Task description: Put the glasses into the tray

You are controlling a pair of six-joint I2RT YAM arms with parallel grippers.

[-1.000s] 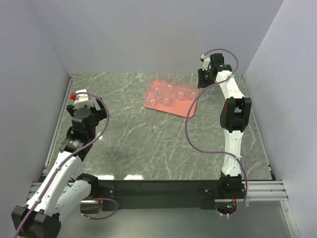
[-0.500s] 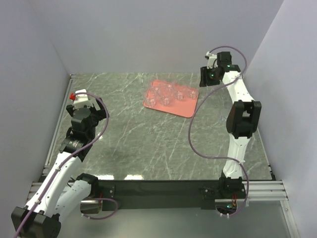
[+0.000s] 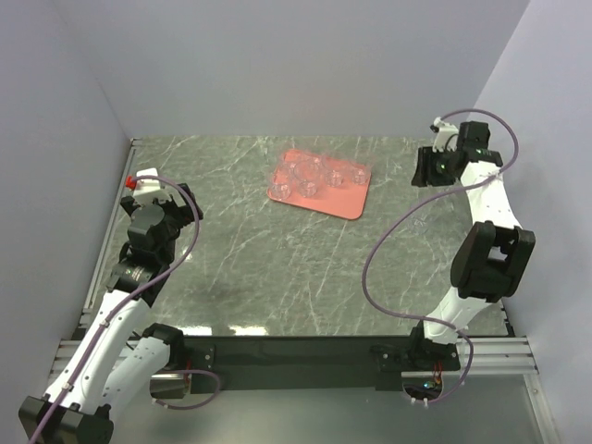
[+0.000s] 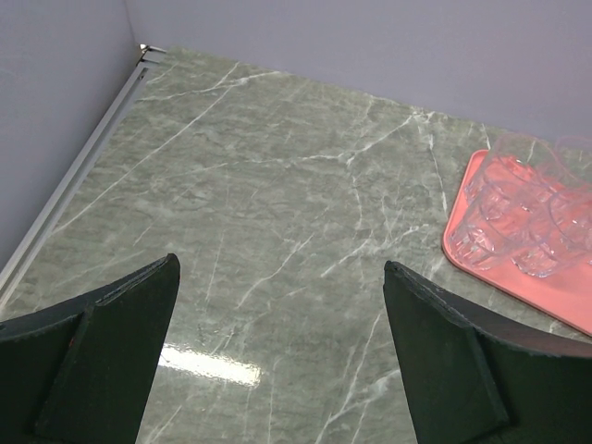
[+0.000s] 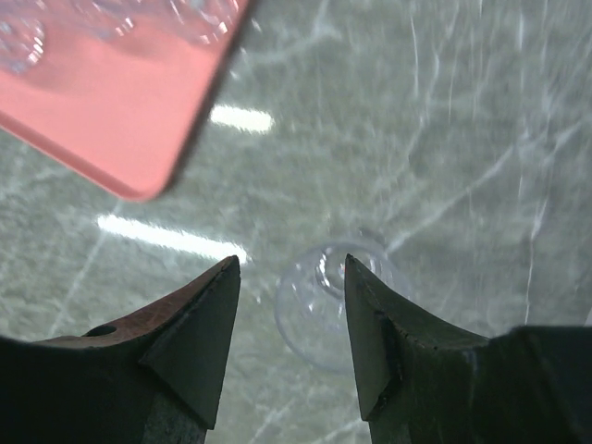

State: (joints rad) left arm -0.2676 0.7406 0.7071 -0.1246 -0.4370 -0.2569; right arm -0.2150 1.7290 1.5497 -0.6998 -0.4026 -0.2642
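Right claw (image 5: 290,266): jaws apart, nothing gripped. In the right wrist view a lone glass (image 5: 328,305) sits on the table (image 5: 444,139) low in the frame, under the gap between the fingers (image 5: 199,324) and closer to the right one, with no contact visible. Can't tell if it is upright or tipped. Tray (image 5: 83,120) corner fills the upper left of that view, well apart from the lone glass, with rims of other glasses at the top edge.

Top view: right claw (image 3: 431,167) is at the upper right, off the tray's right end. Tray (image 3: 347,199) lies at upper centre with a cluster of glasses (image 3: 310,176) inside its rim, spread across most of its width toward its far side.

Left claw (image 4: 277,277): jaws wide apart, empty, over bare table. Tray (image 4: 518,289) with glasses (image 4: 527,217) shows at the right edge of the left wrist view. In the top view, left claw (image 3: 143,182) is at the left edge, far from the tray.
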